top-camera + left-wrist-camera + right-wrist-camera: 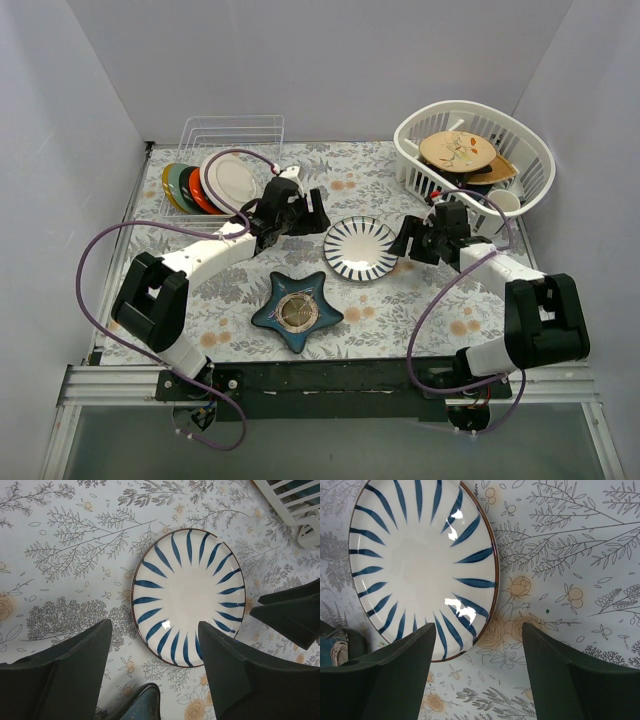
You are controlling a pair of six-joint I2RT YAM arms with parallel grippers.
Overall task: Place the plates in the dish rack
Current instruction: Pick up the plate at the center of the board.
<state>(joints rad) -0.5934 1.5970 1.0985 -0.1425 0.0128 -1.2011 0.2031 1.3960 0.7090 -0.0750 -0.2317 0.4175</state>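
Plates stand on edge at the dish rack front.

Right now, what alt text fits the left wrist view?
A white plate with blue stripes lies flat on a flowered tablecloth, beyond the open dark fingers of the left gripper. A white basket's corner shows top right.

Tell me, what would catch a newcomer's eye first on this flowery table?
Probably the white round plate with blue radiating stripes, lying flat mid-table between the left gripper and the right gripper, both open. Nearer the arms' bases sits a dark blue star-shaped dish. At the far left, a row of colourful plates stands on edge at the thin clear wire dish rack.
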